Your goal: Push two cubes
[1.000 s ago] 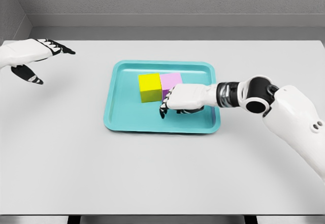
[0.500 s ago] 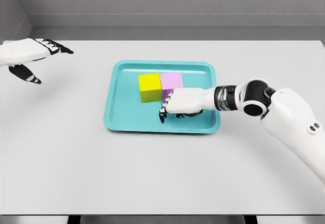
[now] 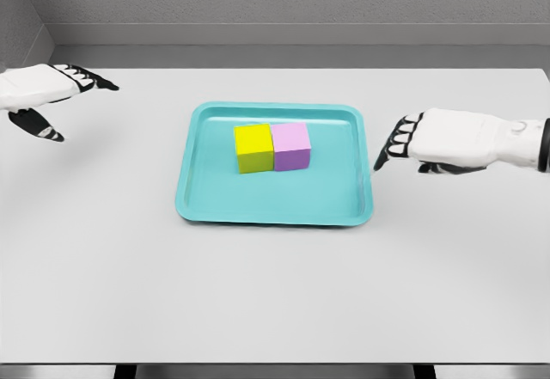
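A yellow cube (image 3: pixel 254 148) and a pink-purple cube (image 3: pixel 291 145) stand side by side, touching, in the back half of a teal tray (image 3: pixel 266 205). My right hand (image 3: pixel 397 142) hovers just right of the tray's right rim, apart from the cubes, fingers relaxed and pointing left, holding nothing. Far out at the table's left edge my left hand (image 3: pixel 64 95) hangs with fingers spread and thumb down, empty.
The tray sits in the middle of a white table (image 3: pixel 275 293). A grey wall runs behind the table's far edge.
My right hand has pulled back to the right, out of the tray and away from the pink-purple cube. The cubes stay put. The left hand drifted slightly left.
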You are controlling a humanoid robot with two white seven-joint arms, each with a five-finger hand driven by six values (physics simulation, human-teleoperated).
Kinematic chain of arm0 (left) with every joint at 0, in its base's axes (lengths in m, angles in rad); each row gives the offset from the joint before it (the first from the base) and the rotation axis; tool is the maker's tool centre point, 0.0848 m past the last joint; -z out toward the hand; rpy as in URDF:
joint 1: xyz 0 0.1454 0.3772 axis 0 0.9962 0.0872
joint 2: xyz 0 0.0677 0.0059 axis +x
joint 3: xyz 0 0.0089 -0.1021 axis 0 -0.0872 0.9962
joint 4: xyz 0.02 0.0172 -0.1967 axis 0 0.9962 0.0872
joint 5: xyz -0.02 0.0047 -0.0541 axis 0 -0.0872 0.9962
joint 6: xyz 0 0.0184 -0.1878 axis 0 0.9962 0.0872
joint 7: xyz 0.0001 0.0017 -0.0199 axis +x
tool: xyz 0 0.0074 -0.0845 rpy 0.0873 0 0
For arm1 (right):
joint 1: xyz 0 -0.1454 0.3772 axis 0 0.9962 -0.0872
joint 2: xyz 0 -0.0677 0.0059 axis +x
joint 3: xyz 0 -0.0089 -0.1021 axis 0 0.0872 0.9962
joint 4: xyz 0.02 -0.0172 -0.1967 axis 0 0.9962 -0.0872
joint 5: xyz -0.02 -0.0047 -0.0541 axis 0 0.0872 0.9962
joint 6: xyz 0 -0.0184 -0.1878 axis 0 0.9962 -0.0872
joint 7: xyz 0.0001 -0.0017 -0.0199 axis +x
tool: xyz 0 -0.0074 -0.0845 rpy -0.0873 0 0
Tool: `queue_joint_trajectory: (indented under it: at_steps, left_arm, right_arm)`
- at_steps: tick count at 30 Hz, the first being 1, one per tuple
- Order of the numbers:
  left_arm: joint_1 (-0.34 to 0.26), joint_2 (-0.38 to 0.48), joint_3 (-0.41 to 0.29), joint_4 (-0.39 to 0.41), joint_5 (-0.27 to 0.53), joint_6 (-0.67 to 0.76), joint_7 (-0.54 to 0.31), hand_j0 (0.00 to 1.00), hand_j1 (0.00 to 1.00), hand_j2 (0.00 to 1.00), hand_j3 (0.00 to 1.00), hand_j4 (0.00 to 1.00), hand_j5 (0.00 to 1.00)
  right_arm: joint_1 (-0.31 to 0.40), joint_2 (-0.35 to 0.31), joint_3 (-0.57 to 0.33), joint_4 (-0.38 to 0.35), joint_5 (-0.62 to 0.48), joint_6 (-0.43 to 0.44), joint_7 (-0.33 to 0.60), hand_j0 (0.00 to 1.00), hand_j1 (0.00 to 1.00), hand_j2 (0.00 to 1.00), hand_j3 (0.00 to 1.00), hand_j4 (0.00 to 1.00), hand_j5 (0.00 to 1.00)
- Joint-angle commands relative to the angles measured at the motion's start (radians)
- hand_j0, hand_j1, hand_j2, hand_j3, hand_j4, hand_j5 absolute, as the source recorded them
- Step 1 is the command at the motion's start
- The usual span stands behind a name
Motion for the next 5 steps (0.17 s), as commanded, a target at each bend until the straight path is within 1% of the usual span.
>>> queue_joint_trajectory:
  at_steps: [1,3,5]
  left_arm:
    - [0.0,0.008,0.001,-0.001,0.006,0.002,0.001,1.0,1.0,1.0,1.0,1.0,1.0]
    - [0.0,0.007,0.001,-0.001,0.006,0.002,0.001,1.0,1.0,1.0,1.0,1.0,1.0]
    - [0.0,0.007,0.001,-0.001,0.006,0.002,0.001,1.0,1.0,1.0,1.0,1.0,1.0]
  right_arm:
    - [0.006,-0.089,-0.103,0.025,-0.078,0.003,0.0,1.0,1.0,1.0,1.0,1.0,1.0]
    - [0.011,-0.091,-0.103,0.106,-0.077,0.003,0.0,1.0,1.0,1.0,1.0,1.0,1.0]
    - [0.012,-0.091,-0.097,0.12,-0.075,0.003,0.0,1.0,1.0,1.0,1.0,1.0,1.0]
